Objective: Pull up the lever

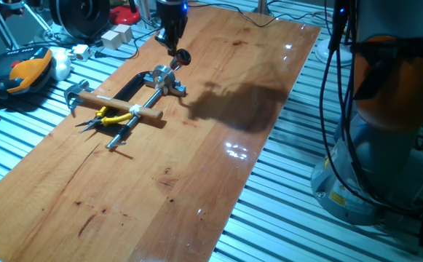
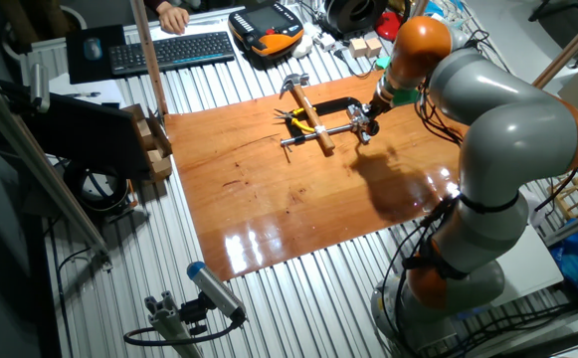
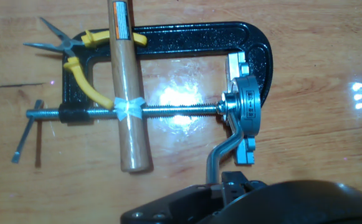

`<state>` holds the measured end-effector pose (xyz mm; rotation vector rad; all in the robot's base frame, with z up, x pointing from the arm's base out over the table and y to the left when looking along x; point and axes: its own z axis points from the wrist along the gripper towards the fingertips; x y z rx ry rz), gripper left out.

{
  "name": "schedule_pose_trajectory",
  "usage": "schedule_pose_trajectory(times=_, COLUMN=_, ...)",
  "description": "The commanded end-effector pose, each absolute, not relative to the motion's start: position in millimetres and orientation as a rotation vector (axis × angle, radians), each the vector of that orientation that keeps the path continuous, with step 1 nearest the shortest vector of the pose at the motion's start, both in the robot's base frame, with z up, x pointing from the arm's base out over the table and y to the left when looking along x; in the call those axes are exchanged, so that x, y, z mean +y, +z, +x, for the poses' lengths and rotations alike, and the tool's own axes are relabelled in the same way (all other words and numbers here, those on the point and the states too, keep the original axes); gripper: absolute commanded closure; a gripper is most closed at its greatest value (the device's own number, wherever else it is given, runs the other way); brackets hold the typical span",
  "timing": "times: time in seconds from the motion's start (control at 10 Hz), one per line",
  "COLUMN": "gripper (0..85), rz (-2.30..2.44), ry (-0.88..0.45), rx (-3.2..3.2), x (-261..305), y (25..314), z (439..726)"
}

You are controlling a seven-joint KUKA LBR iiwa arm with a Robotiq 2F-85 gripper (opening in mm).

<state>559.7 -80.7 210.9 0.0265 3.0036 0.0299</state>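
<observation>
I see the gripper [image 1: 173,45] right above the lever [image 1: 179,57] near the far edge of the tabletop [image 1: 196,175]; its fingers are shut, but not on the knob. The lever looks raised, so I judge the pull is done.

We see a glossy wooden tabletop [image 1: 196,182] on ribbed metal slats [image 2: 298,308], with a keyboard [image 2: 164,50] behind.
</observation>
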Motion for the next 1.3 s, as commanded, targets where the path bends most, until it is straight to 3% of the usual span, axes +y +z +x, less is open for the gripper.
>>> schedule_pose_trajectory(times=0.0, gripper=85.0, rz=0.021, ry=0.025, rx=3.006, x=-82.6, y=213.4, z=563.2)
schedule_pose_trajectory(times=0.7, gripper=85.0, rz=-0.068, ry=0.065, rx=3.007, x=-98.0, y=219.4, z=568.3)
schedule_pose_trajectory(times=1.2, gripper=85.0, rz=-0.157, ry=0.024, rx=3.050, x=-111.9, y=243.7, z=576.5)
